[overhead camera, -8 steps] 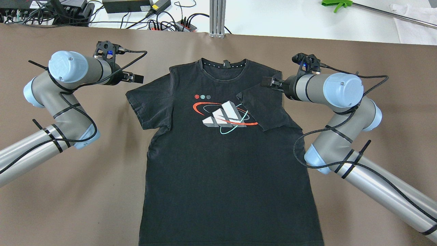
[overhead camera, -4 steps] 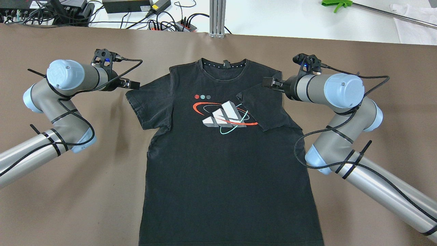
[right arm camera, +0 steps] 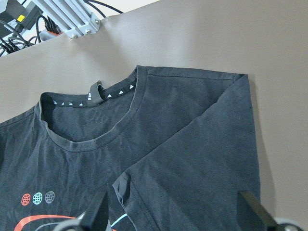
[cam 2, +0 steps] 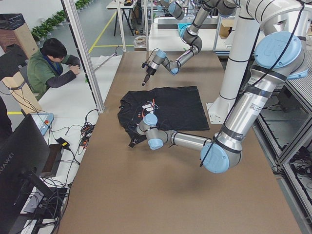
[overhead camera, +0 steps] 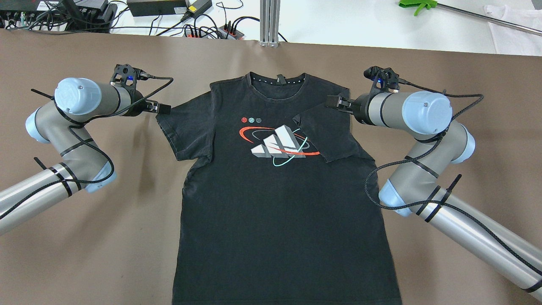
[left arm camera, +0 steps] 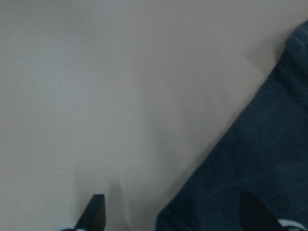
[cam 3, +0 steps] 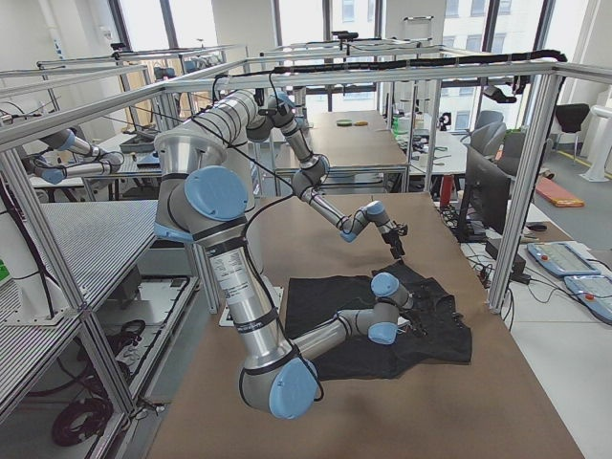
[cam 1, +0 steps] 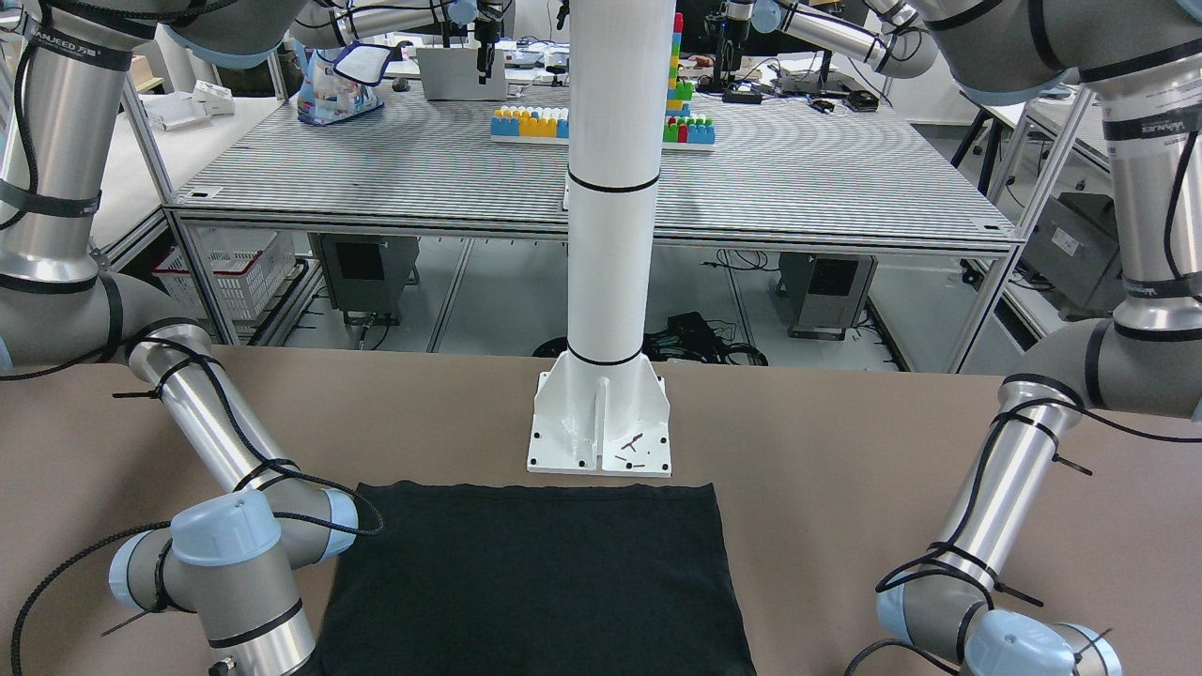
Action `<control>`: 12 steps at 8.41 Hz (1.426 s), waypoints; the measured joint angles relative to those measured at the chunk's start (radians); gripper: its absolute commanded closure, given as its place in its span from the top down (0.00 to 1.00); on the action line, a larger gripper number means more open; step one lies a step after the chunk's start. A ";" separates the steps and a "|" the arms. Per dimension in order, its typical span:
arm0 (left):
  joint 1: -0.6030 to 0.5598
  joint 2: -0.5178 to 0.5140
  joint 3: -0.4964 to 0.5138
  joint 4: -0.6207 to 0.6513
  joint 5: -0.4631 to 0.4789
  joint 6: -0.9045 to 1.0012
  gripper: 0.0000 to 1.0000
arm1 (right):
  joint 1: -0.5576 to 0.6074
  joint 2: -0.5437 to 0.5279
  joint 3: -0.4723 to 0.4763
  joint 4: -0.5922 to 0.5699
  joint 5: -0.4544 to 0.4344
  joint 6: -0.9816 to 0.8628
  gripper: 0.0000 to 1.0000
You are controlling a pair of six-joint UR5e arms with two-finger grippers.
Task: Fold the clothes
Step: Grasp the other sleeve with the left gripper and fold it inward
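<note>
Left arm (overhead camera: 80,99) nearer sleeve (overhead camera: 182,131); black T-shirt (overhead camera: 279,212) lengthwise, collar (overhead camera: 277,90) away from robot

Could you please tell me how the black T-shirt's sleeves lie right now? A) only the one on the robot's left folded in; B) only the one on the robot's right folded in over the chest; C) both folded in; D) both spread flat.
B: the right-side sleeve lies folded over the edge of the print, while the left-side sleeve is spread flat on the table.
</note>
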 measured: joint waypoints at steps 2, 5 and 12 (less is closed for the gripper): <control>0.012 0.004 -0.007 -0.001 0.001 -0.004 0.98 | 0.000 -0.005 0.000 0.000 0.000 0.000 0.94; 0.017 0.011 -0.015 -0.002 -0.001 -0.004 0.76 | 0.000 -0.006 0.001 0.000 -0.001 -0.001 0.94; 0.025 0.027 -0.030 -0.002 -0.001 -0.008 0.00 | 0.000 -0.008 0.003 0.000 -0.002 -0.001 0.94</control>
